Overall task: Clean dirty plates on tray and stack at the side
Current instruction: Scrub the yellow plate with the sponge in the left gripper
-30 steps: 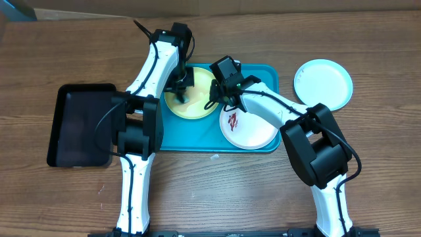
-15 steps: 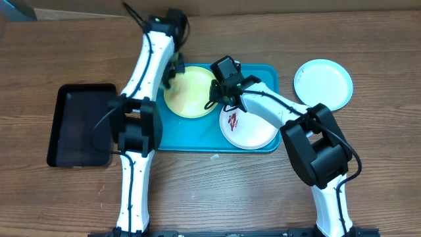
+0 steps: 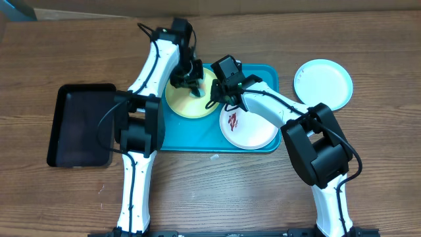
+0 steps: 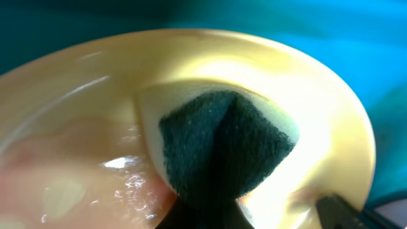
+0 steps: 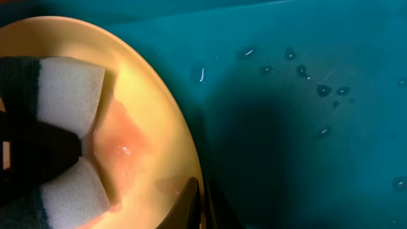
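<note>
The yellow-green plate [image 3: 186,103] lies on the left half of the turquoise tray [image 3: 268,74]. My left gripper [image 3: 189,82] is shut on a sponge [image 4: 222,146] with a dark scouring face, pressed onto the plate [image 4: 82,121], which carries a wet pinkish film. My right gripper [image 3: 217,99] is shut on the plate's right rim [image 5: 200,203]; the sponge [image 5: 67,89] and the plate [image 5: 152,114] show in the right wrist view. The white plate [image 3: 253,131] with a dark-red smear lies on the tray's right half. The pale blue plate [image 3: 323,82] lies on the table to the right of the tray.
A smaller black tray [image 3: 79,125] sits on the wooden table left of the turquoise tray. Water drops dot the tray floor [image 5: 331,92]. My left arm crosses over the tray's far left part.
My left gripper swung with the sponge to the plate's far-left edge, then came back onto the plate, further right than before. The right gripper has stayed on the rim.
</note>
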Robot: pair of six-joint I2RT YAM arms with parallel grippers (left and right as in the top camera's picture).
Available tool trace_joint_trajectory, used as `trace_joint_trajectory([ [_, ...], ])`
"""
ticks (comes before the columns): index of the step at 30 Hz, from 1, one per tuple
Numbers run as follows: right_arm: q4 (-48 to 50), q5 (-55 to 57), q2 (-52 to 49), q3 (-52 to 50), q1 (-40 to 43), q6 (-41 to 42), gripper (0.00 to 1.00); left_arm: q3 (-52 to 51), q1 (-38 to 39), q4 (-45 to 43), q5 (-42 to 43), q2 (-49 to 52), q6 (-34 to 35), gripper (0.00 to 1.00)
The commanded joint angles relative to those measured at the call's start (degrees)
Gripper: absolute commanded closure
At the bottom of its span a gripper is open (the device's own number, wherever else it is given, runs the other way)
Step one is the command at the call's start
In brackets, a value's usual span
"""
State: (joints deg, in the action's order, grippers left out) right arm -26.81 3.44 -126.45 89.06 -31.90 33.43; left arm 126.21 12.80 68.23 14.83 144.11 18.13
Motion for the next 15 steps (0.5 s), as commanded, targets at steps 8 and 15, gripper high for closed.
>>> trace_joint_trajectory([
  [8,-0.55,0.72,0.68,-0.04,0.37,-0.63,0.96,-3.34,-0.68,5.81,-15.96,0.5,1.68,0.96],
  [15,-0.33,0.72,0.68,-0.04,0.37,-0.61,0.96,5.4,-0.74,16.26,-41.2,0.5,6.82,0.96],
])
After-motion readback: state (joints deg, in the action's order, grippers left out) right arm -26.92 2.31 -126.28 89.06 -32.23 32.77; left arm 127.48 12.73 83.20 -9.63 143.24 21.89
